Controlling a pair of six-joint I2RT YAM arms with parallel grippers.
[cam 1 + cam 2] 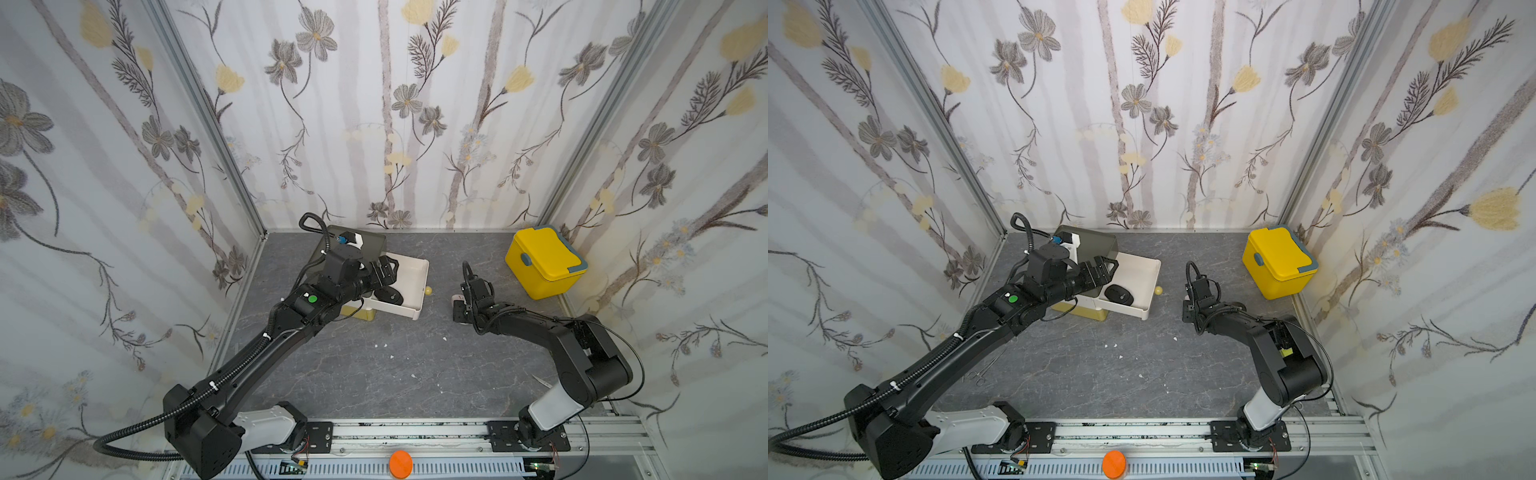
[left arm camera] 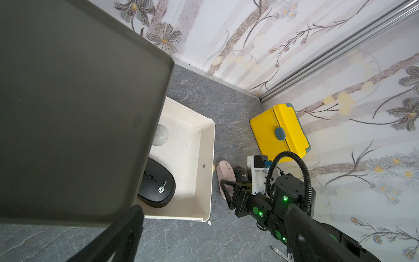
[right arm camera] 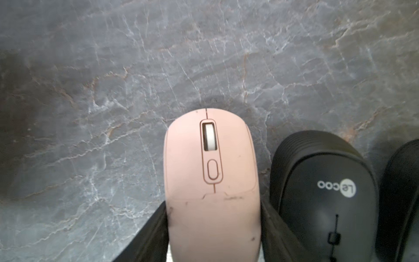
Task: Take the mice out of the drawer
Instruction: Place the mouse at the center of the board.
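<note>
**Top views:** the drawer [image 1: 370,243] stands left of centre, its white tier [image 1: 420,291] pulled out with one black mouse [image 1: 1119,294] inside. The left gripper [image 1: 387,270] hovers above that tier.

**Left wrist:** its jaws are spread wide, with nothing between them (both fingers blurred).

**Right wrist:** the right gripper [image 3: 214,204] clasps the pink mouse [image 3: 210,172] by its sides. At lower right, just beside it, a second black mouse [image 3: 324,192] lies on the grey surface [image 3: 90,90].

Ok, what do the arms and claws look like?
The left arm and right arm are black with pale grey base shells. A ribbed black hose with white ties runs along the left arm, which bears a round green dot. The left claw and right claw are black too.
</note>
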